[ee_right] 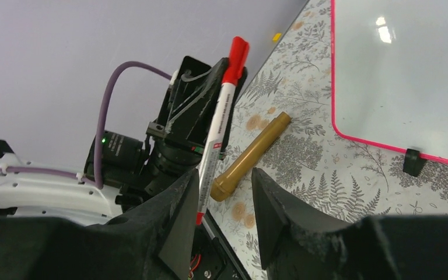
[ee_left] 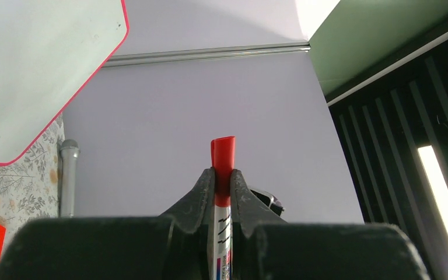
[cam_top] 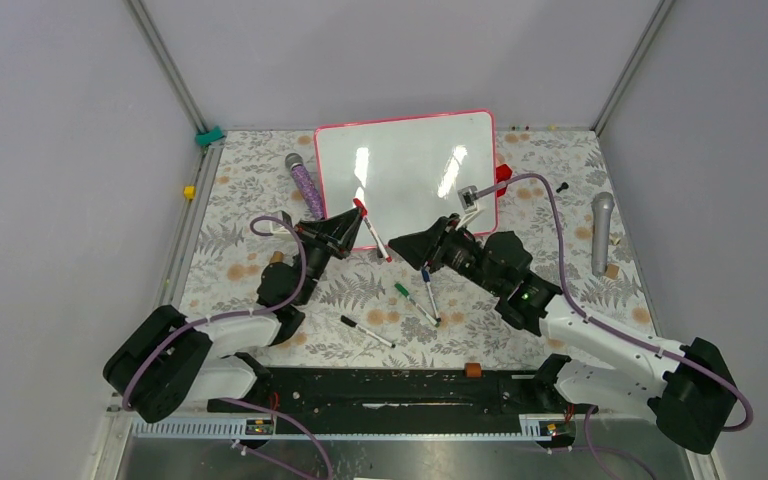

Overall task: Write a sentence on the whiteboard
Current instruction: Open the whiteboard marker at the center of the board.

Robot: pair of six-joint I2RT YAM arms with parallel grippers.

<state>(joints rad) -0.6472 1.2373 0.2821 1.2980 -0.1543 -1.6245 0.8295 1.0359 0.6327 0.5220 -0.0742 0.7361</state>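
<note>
The whiteboard (cam_top: 405, 175) lies at the back middle, pink-red framed and blank; no sentence shows on it. My left gripper (cam_top: 351, 222) is shut on the red cap end of a red marker (cam_top: 372, 232), held off the table by the board's near left corner. In the left wrist view the fingers (ee_left: 205, 186) pinch the marker (ee_left: 222, 154) on its cap. My right gripper (cam_top: 396, 244) is open, its jaws apart on either side of the marker's lower end (ee_right: 219, 125); I cannot tell if they touch. The board (ee_right: 402, 64) shows at the right.
Blue (cam_top: 427, 285), green (cam_top: 412, 300) and black (cam_top: 367, 331) markers lie in front of the board. A purple microphone (cam_top: 305, 182) lies left of it, a grey microphone (cam_top: 601, 232) far right, a red block (cam_top: 503, 176) at its right edge. A brown cylinder (ee_right: 251, 156) lies near the left arm.
</note>
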